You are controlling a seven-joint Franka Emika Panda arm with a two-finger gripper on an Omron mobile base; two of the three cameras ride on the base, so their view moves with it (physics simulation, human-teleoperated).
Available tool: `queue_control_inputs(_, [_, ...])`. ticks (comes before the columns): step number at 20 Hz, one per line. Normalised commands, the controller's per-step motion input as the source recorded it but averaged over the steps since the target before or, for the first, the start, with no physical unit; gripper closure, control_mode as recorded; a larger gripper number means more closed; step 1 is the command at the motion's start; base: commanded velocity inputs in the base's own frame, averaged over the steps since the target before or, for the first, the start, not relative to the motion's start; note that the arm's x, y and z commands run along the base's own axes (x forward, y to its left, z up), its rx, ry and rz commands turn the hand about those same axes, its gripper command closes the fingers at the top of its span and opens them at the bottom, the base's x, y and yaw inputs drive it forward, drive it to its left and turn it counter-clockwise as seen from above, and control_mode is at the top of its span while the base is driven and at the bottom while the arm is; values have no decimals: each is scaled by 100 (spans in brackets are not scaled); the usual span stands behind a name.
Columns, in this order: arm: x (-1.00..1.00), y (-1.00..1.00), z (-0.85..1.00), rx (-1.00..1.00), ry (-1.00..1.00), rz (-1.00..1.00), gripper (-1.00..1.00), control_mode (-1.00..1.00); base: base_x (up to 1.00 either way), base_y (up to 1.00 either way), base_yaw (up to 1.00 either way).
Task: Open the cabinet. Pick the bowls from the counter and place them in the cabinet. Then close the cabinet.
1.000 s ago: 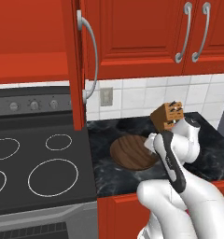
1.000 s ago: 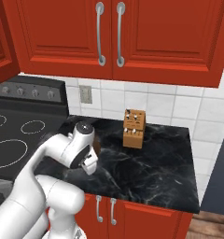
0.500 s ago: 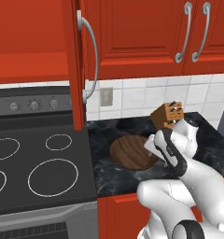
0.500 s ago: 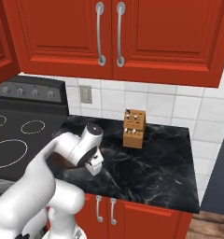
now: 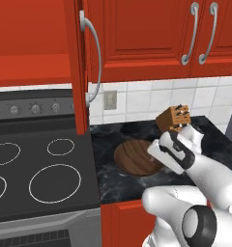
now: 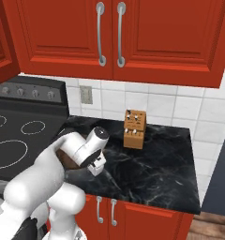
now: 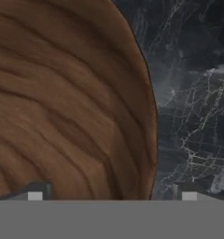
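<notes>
A dark brown wood-grain bowl [image 5: 133,157] sits on the black marble counter [image 5: 219,144], just right of the stove. My gripper [image 5: 155,154] hangs at the bowl's right rim. In the hand view the bowl [image 7: 62,102] is very close, and my open gripper [image 7: 111,193] straddles its rim: one fingertip [image 7: 34,194] over the bowl, the other [image 7: 188,194] over the counter [image 7: 193,93]. Nothing is held. The cabinet [image 5: 31,43] stands open at the upper left, its door [image 5: 75,72] seen edge-on. From the right base view the arm hides most of the bowl [image 6: 66,162].
A wooden knife block [image 5: 174,117] stands behind the bowl by the tiled wall, also seen as the knife block [image 6: 134,129]. The black stovetop [image 5: 40,169] lies to the left. A closed pair of red doors [image 6: 109,33] hangs above the counter.
The arm has reached a little further over the counter and the hand has settled by the brown bowl. The jaws have stayed open. The bowl has not moved.
</notes>
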Motion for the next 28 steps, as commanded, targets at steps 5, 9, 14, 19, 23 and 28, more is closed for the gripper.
queue_control_inputs(5, [0,38,-43,5,-10,5,-100,-100,0,0,0])
queue_control_inputs(9, [0,51,-59,8,-7,2,-100,-100,0,0,0])
queue_control_inputs(14, [0,67,-59,6,-6,0,100,-100,0,0,0])
queue_control_inputs(19, [0,34,-33,1,-9,0,100,-100,0,0,0])
queue_control_inputs(23, [0,4,-1,0,-13,-1,100,-100,0,0,0])
queue_control_inputs(28, [-33,-5,15,1,-18,-7,100,-100,0,0,0])
